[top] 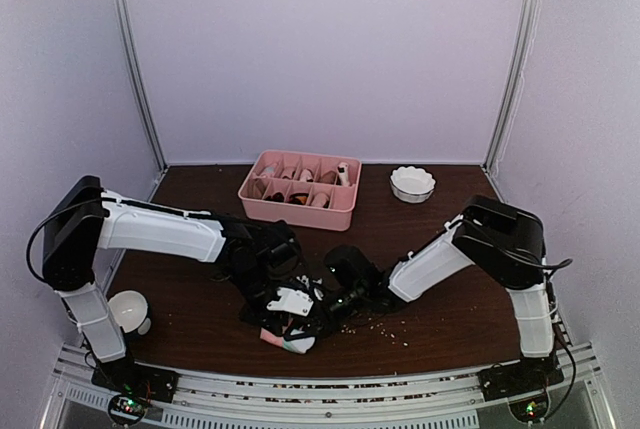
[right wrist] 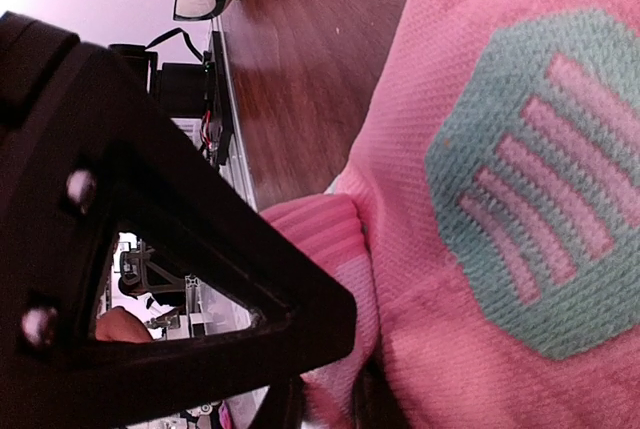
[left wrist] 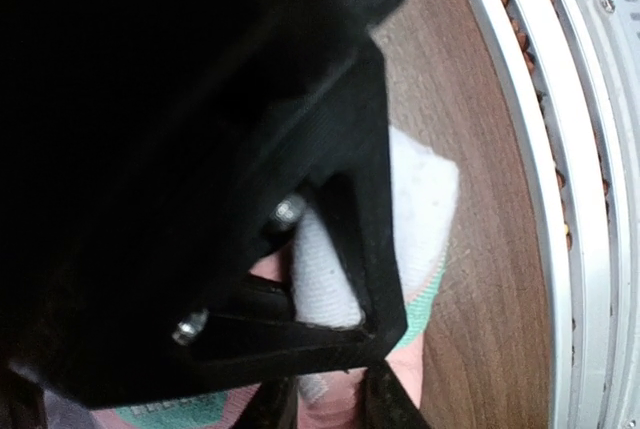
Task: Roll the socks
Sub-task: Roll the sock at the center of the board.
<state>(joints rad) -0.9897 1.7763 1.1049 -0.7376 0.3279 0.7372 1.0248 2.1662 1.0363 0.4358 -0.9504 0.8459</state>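
The pink sock [top: 287,341] lies bunched at the near edge of the bench [top: 450,249], about midway along it, just inside the metal rail [top: 350,387]. My left pincer [top: 290,321] is down on it from above. One finger [left wrist: 375,229] lies across its white patch [left wrist: 420,199] and teal band [left wrist: 425,299], with fabric between the jaws, but I cannot tell whether it clamps or only presses. My right pincer [top: 328,309] reaches in from the right, closed on a fold of the same sock, the ribbed cuff [right wrist: 320,234] squeezed against its finger beside a teal patch [right wrist: 530,199] with pink stripes. Just right of the sock, crumbs [top: 385,327] dot the bench. A white cup [top: 128,311] stands by the near left corner. At the far edge sit a pink divided tray [top: 300,211] near the middle and a white bowl [top: 412,185] to its right.
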